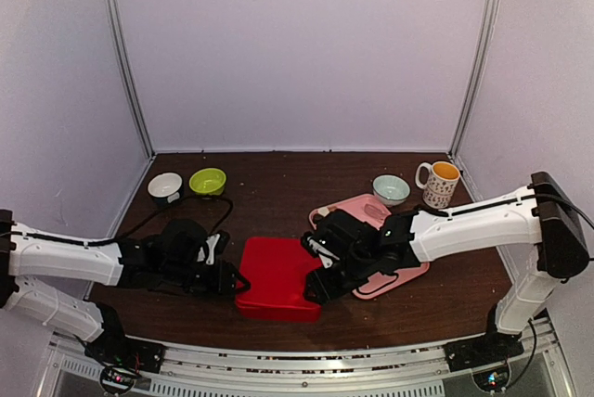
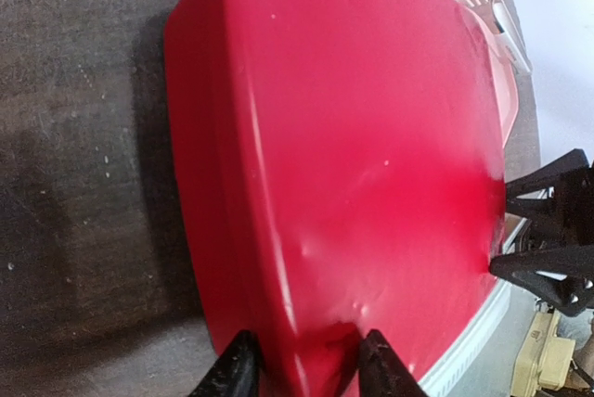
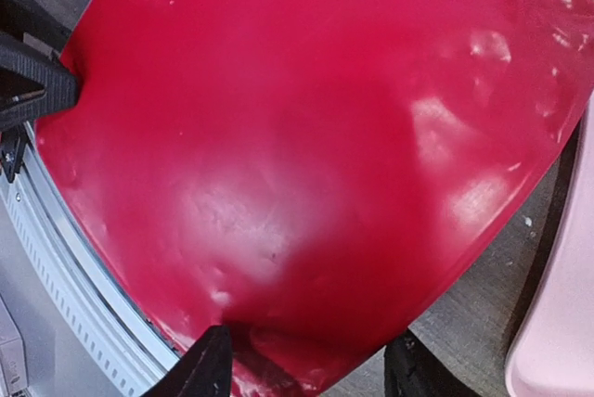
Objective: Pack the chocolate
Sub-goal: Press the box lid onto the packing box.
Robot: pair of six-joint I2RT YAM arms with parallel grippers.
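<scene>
A closed red box [image 1: 278, 278] with rounded corners lies on the dark table between my two arms, and it fills both wrist views [image 2: 353, 165] [image 3: 306, 137]. The chocolate is hidden. My left gripper [image 1: 237, 283] [image 2: 309, 374] sits at the box's left near corner, its fingers pressed against the rim on both sides. My right gripper [image 1: 314, 286] [image 3: 311, 374] straddles the right near corner. One of its fingers touches the rim and the other stands a little off it.
A pink tray [image 1: 371, 207] lies behind the right gripper. At the back stand a white bowl [image 1: 165, 185], a green bowl [image 1: 208, 180], a pale blue bowl [image 1: 391, 188] and a patterned mug [image 1: 439, 182]. The table's metal front rail [image 3: 65, 295] runs just below the box.
</scene>
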